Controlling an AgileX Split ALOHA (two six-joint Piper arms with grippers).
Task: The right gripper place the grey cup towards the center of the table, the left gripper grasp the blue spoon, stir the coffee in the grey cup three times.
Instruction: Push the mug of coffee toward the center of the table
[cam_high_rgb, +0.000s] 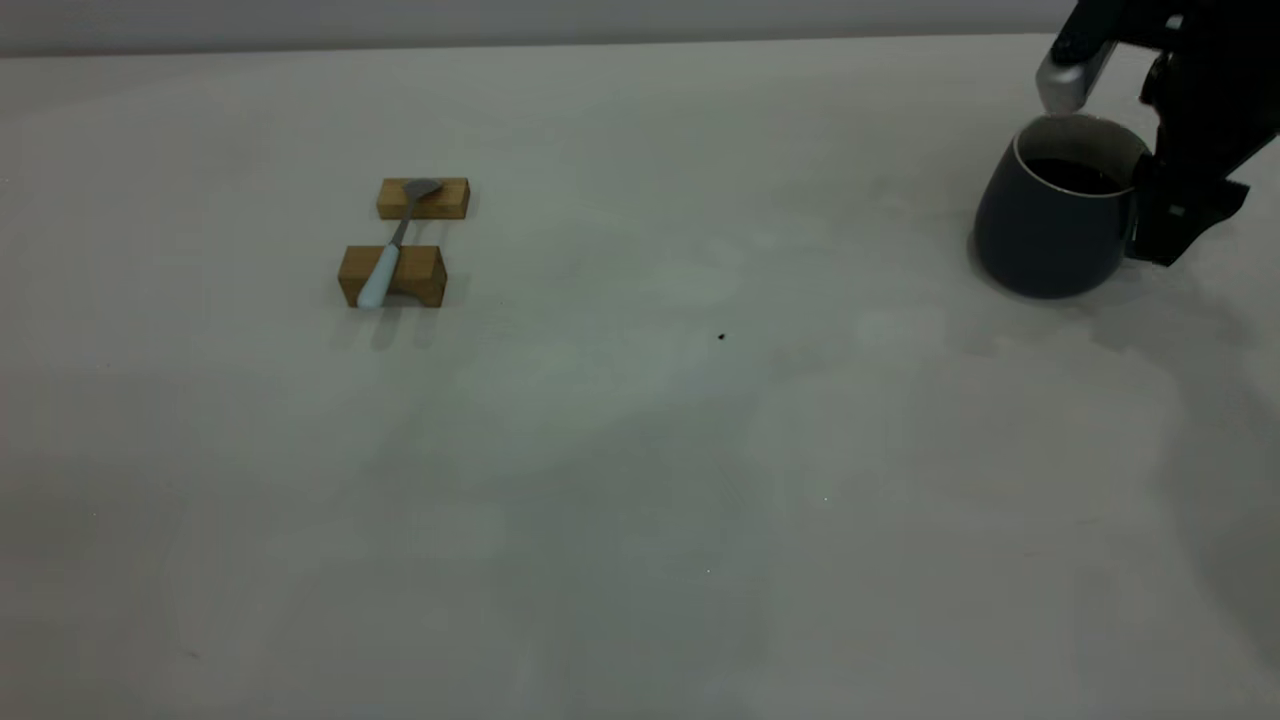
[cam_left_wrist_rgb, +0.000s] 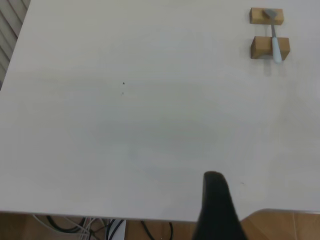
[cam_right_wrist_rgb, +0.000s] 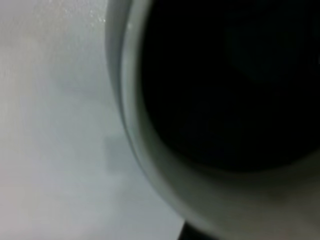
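Observation:
The grey cup (cam_high_rgb: 1050, 225) stands on the table (cam_high_rgb: 640, 480) at the far right, with dark coffee (cam_high_rgb: 1072, 176) inside. My right gripper (cam_high_rgb: 1175, 205) is pressed against the cup's right side, and the handle is hidden behind it. In the right wrist view the cup's rim (cam_right_wrist_rgb: 150, 165) and the coffee (cam_right_wrist_rgb: 230, 85) fill the picture. The blue spoon (cam_high_rgb: 392, 250) lies far left across two wooden blocks, also seen in the left wrist view as the spoon (cam_left_wrist_rgb: 274, 39). A dark part of my left gripper (cam_left_wrist_rgb: 216, 200) hangs over the table's near edge, far from the spoon.
Two wooden blocks (cam_high_rgb: 423, 198) (cam_high_rgb: 392, 275) carry the spoon, its bowl on the farther one. A tiny dark speck (cam_high_rgb: 721, 337) marks the table's middle. Beyond the table edge in the left wrist view lie wooden floor (cam_left_wrist_rgb: 280, 225) and cables (cam_left_wrist_rgb: 100, 227).

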